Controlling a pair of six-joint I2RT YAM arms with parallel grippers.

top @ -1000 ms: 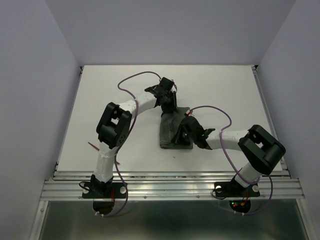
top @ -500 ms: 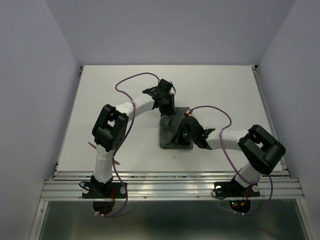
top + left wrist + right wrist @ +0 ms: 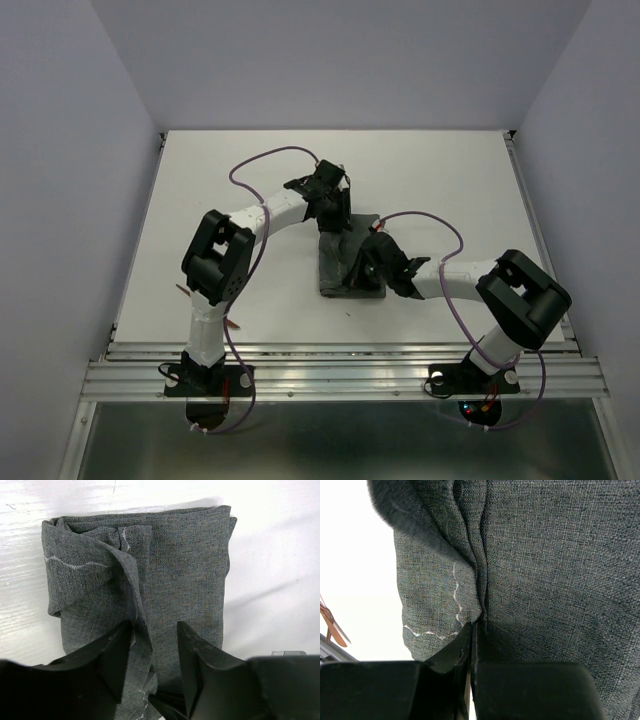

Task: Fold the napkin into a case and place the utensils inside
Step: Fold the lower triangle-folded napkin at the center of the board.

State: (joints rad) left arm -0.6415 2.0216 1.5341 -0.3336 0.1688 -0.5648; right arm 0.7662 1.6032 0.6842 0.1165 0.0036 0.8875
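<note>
The grey-green napkin lies mid-table, folded into a narrow rectangle with a loose flap raised along one side. My left gripper hangs over its far end, open, with the flap's ridge running up between the fingers. My right gripper sits on the napkin's right side, shut on a pinched crease of the cloth. Thin copper-brown utensils lie on the table by the left arm, and they also show at the left edge of the right wrist view.
White table with a metal rail along the near edge. Grey walls close in on the left, right and far sides. Purple cables loop above both arms.
The left arm's elbow has swung a little to the left while its gripper stays at the napkin's far end. The right arm and the napkin have not moved.
</note>
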